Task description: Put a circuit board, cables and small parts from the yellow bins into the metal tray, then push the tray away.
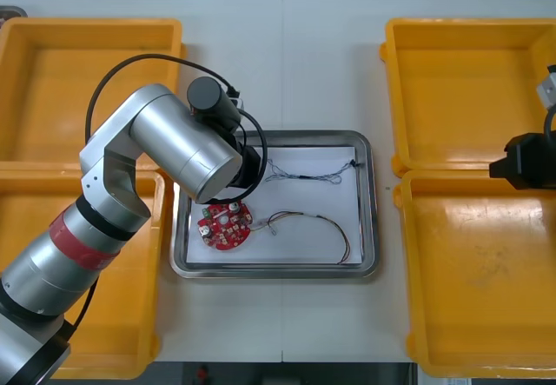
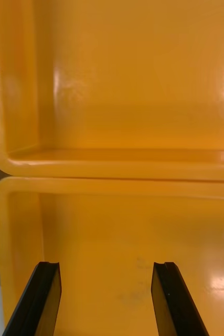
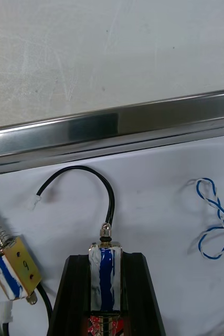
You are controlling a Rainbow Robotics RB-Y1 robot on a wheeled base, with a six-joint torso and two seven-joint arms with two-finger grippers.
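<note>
Your left gripper (image 3: 106, 260): fingers clamped on small metal part (image 3: 106, 278) wrapped in blue and white, upright between them. Black cable (image 3: 91, 170) leaves part's top, arcs over white tray floor, ends in small white plug. Metal tray (image 3: 112, 131) rim runs shiny just beyond cable; light table (image 3: 106, 52) past it. Second small metal part (image 3: 12, 265), with spring and brass plate, lies beside one finger. Twisted blue and white cable (image 3: 214, 220) lies off other side. Red circuit board (image 3: 104, 326) peeks from under fingers.
</note>
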